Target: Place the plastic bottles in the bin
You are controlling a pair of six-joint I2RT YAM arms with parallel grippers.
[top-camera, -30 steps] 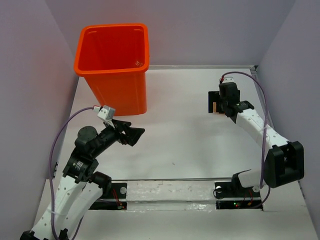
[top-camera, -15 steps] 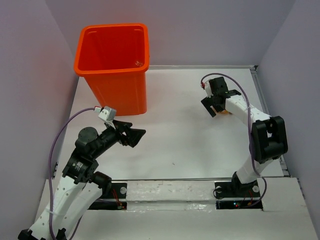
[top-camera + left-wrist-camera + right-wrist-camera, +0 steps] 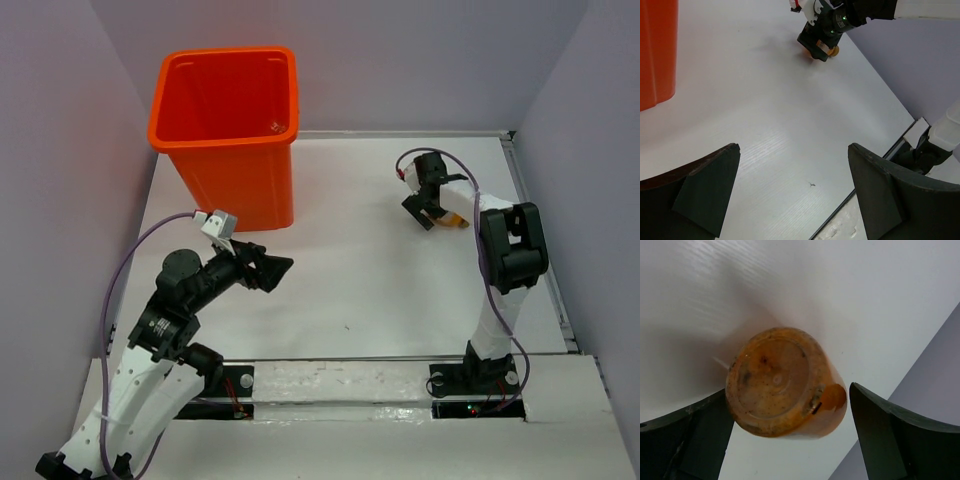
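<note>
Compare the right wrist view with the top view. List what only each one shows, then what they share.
Only the right wrist view: the orange bottle's round end close up, speckled with dark marks, between the right tool's open jaws. Only the top view: the orange bin at the far left, and the left tool, open and empty, in front of it. Both: the bottle, the right tool and the white table.
</note>
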